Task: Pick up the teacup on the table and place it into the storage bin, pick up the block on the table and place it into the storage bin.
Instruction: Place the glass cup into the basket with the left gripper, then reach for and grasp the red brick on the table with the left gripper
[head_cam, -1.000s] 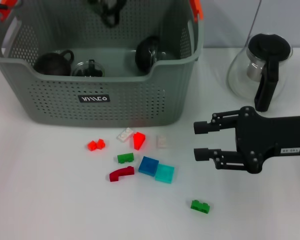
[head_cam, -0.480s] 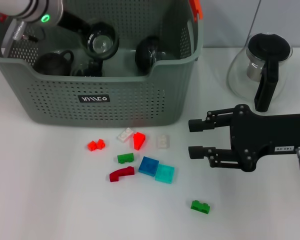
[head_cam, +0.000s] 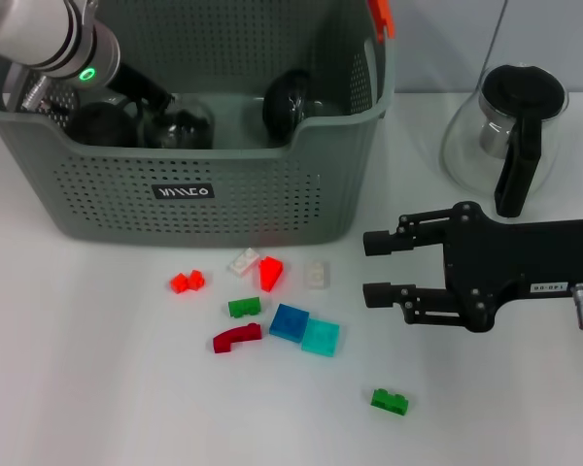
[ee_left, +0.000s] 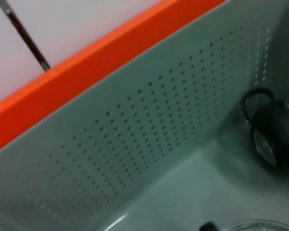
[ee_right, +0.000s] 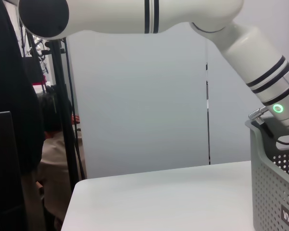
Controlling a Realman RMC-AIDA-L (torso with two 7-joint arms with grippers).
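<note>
Inside the storage bin (head_cam: 223, 199), far-left corner of the surface, my left hand (head_cam: 165, 102) reaches among dark teacups (head_cam: 290, 102); grip undeterminable; right hand (head_cam: 374, 267) open, hovering beside scattered blocks (head_cam: 290, 322); blocks remain unbinned.

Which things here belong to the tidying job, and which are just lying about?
Job: storage bin, teacups in it, loose blocks on the table, left gripper reaching into the bin, right gripper near the blocks.
Lying about: glass teapot.
</note>
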